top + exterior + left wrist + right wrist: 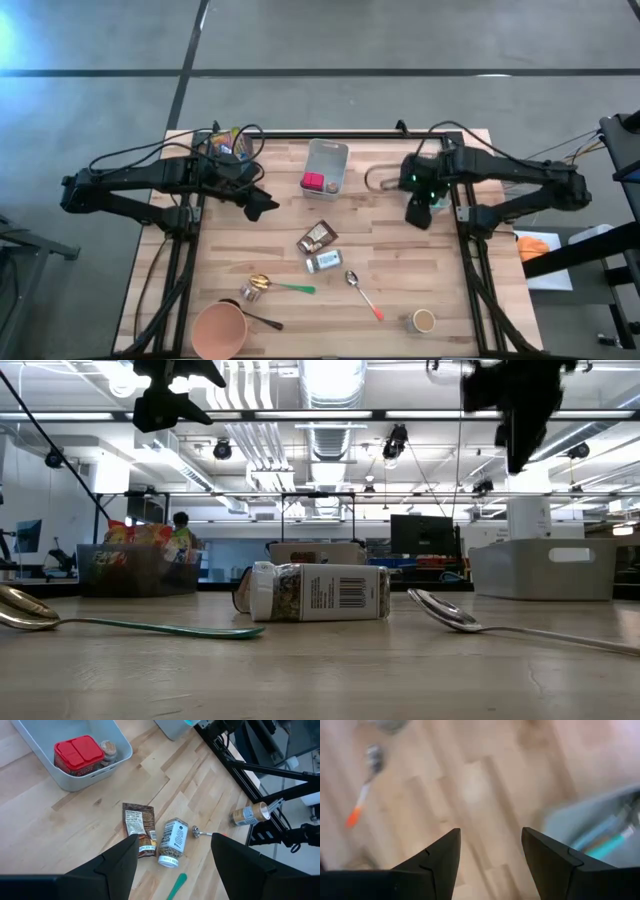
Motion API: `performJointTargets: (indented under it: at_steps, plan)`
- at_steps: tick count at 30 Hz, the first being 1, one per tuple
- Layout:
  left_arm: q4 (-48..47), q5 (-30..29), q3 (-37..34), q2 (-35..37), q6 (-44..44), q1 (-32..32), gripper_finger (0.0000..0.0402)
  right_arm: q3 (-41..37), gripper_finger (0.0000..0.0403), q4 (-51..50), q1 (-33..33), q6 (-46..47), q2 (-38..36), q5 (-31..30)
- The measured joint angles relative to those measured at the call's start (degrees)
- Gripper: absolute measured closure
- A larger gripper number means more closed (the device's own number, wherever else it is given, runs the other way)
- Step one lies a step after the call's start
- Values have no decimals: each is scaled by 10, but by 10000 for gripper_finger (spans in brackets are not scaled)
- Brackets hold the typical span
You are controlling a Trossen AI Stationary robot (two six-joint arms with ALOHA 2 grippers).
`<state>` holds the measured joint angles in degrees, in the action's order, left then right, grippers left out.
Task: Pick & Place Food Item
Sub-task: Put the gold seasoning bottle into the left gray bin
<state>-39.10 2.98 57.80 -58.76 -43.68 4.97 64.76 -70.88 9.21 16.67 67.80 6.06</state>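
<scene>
Overhead: straight down on whole tabletop [400,260]. Low: level across it, close in front of lying jar [320,592]. Wrists: down past own fingers; left shares that jar [172,841] with overhead.

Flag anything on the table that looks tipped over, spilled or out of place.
The spice jar lies on its side mid-table, beside the brown snack packet rather than standing. A small can near the front right stands upright. Nothing looks spilled. The grey bin sits upright with its contents inside.
</scene>
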Motion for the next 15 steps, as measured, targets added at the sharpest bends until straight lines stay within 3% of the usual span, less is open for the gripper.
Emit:
performJointTargets:
  at_steps: [7, 15]
  plan:
    - [-2, 0, 0, 0, 0, 0, 149, 58, 195, -6, -143, 125, 6, -35]
    - [-2, 0, 0, 0, 4, 0, 149, 37, 195, 43, -265, 223, 6, -15]
